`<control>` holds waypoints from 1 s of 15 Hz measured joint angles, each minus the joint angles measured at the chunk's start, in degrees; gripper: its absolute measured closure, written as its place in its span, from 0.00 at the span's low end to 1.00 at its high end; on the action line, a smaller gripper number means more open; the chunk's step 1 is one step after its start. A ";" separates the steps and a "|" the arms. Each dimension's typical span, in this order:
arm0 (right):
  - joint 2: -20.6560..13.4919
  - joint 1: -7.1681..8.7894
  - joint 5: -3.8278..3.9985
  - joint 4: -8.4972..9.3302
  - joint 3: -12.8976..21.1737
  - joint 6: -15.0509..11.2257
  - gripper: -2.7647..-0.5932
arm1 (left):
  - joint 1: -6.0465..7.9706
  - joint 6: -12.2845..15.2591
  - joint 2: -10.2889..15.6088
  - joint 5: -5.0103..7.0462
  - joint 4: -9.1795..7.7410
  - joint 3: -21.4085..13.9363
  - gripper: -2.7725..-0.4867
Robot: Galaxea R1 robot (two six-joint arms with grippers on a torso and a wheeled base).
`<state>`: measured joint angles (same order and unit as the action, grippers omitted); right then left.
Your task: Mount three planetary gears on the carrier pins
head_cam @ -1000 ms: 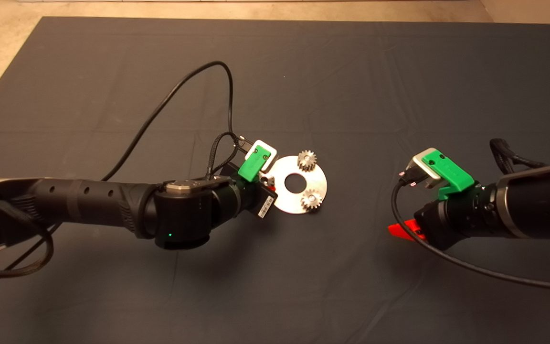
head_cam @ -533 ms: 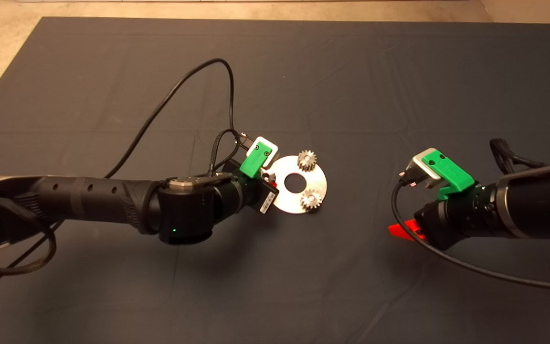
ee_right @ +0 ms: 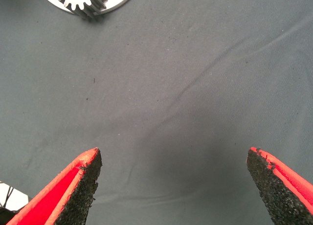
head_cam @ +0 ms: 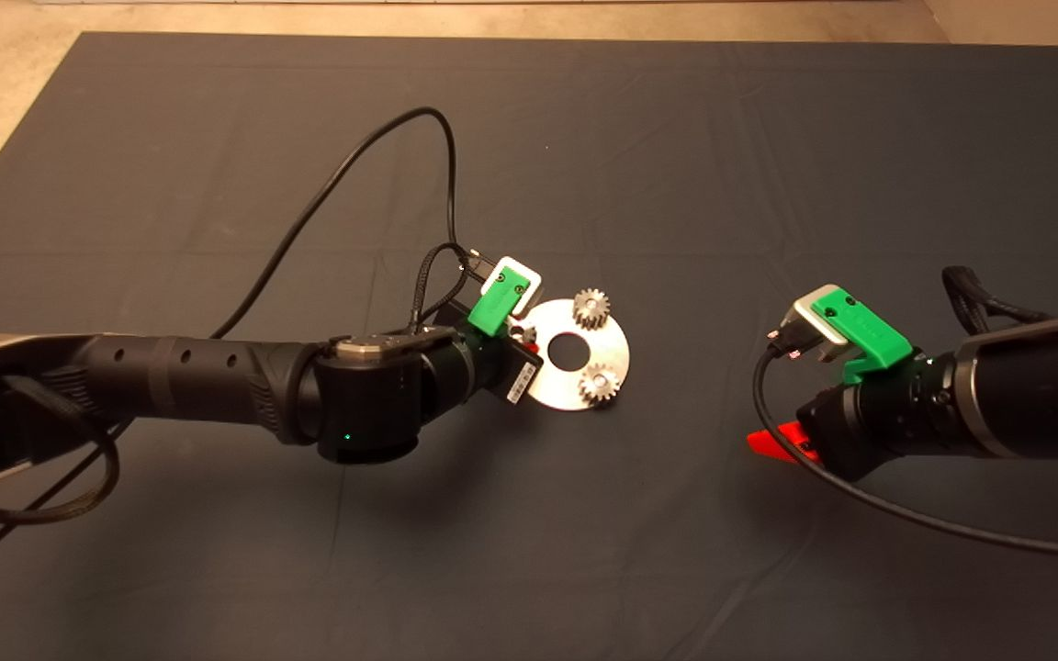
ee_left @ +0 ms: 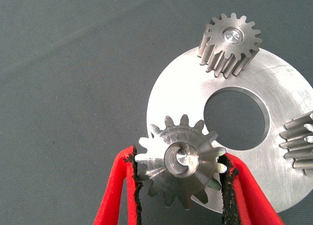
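**Third gear pinched over the disc's left pin**

The left pincer [ee_left: 180,186] reaches in from the left edge of the head view to the left rim of the shiny round disc [head_cam: 616,344], near the middle of the frame on the dark mat [head_cam: 676,165] that covers the desk. Its red fingers [ee_left: 115,195] are pinching one planetary gear [ee_left: 181,164] by its teeth, a black pad against each side. That gear sits tilted over the disc's edge, and a carrier pin [ee_left: 180,158] shows inside its bore; whether it is fully seated cannot be told.

A second gear [head_cam: 590,308] stands on the disc's upper part with a pin end showing in its centre, and a third gear [head_cam: 600,383] on its lower right part.

The right pincer [ee_right: 173,186] hangs over bare mat at the right of the head view, well apart from the disc, fingers spread wide and holding nothing.
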<state>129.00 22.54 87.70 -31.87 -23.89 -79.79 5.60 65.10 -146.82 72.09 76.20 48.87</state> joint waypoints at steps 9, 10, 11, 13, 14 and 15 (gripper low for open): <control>-0.09 0.00 -0.02 0.01 0.00 0.02 0.26 | -0.01 0.00 -0.60 -0.07 0.24 0.16 0.90; -0.12 0.02 0.00 0.01 0.00 0.05 0.26 | -0.04 0.00 -1.16 -0.09 0.14 0.42 0.90; -0.37 0.00 -0.03 0.01 0.00 0.16 0.26 | -0.15 0.00 -1.54 0.40 0.17 0.55 0.90; -1.13 0.02 0.03 0.01 0.00 0.24 0.26 | -0.17 0.00 -1.66 0.46 0.20 0.63 0.90; -1.22 0.02 0.06 0.01 0.00 0.24 0.26 | -0.17 0.00 -1.77 0.57 0.21 0.66 0.90; -1.24 0.02 0.00 0.01 0.00 0.24 0.26 | -0.19 0.00 -1.79 0.54 0.21 0.66 0.91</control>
<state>127.76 22.56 87.70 -31.85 -23.89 -79.54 5.41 65.10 -148.62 72.63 76.41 49.53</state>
